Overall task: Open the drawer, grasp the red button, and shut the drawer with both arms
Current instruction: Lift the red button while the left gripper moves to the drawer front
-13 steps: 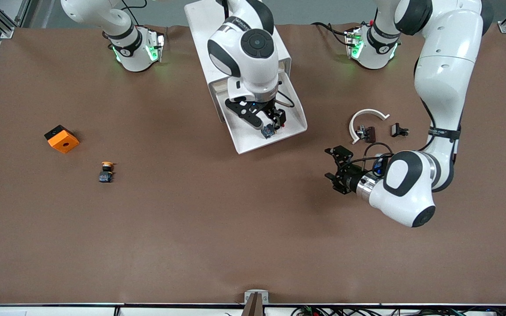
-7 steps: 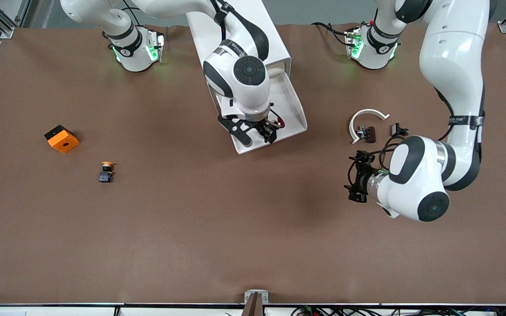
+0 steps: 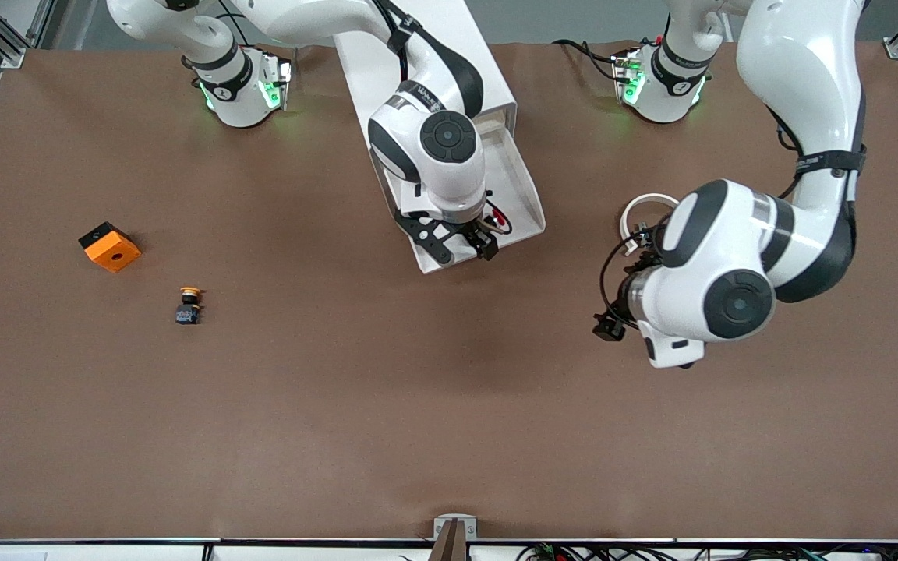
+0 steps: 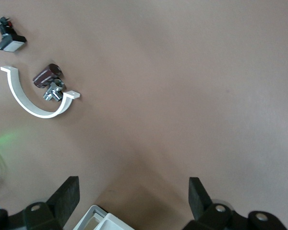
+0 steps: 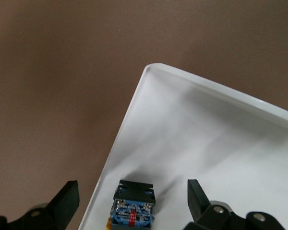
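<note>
The button (image 5: 133, 207) lies in the open drawer (image 3: 523, 206), directly between the right gripper's (image 3: 464, 241) spread jaws. The left gripper (image 3: 613, 315) moves, jaws spread, over bare desk (image 3: 340, 405).

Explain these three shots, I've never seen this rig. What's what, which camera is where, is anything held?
Two white robot arms stand at a brown table. The wide shot looks down from across the table; the other two come from cameras on each arm's wrist.

The right gripper hangs open over the pulled-out white drawer of a white cabinet. Its wrist view shows the button lying in the drawer between the fingers, not gripped.

The left gripper is open and empty, over bare table near a white curved clip with a small dark part beside it.

Toward the right arm's end lie an orange cube and a yellow-capped button. Nothing is held.
</note>
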You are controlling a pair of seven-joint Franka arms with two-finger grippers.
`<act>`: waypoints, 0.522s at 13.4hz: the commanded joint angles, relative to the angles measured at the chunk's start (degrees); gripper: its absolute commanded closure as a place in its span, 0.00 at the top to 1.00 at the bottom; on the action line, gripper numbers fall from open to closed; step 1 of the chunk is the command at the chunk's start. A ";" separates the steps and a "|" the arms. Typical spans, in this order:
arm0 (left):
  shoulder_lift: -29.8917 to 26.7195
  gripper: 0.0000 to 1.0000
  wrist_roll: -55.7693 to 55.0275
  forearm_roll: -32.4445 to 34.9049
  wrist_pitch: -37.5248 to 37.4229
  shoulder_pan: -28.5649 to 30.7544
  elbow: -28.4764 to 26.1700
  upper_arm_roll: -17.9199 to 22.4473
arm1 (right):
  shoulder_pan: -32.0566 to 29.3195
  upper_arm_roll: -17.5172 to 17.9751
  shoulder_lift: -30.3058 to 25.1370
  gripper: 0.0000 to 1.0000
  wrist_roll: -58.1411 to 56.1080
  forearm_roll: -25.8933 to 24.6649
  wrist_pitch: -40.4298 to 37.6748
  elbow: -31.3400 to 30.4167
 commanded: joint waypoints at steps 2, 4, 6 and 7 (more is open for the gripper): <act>-6.36 1.00 1.60 2.70 11.88 0.14 -13.46 -2.56 | 0.11 0.45 2.07 1.00 0.56 0.47 0.44 2.14; -6.81 1.00 2.13 7.94 15.78 -0.21 -18.05 -5.54 | 0.11 0.62 2.25 1.00 0.56 0.65 0.53 2.23; -7.68 1.00 4.05 9.56 15.79 0.66 -20.52 -7.74 | 0.20 0.62 2.25 1.00 0.47 1.17 0.53 2.58; -8.82 1.00 6.33 9.47 15.79 0.84 -22.27 -7.93 | 0.20 1.06 2.33 1.00 0.47 1.17 0.96 2.58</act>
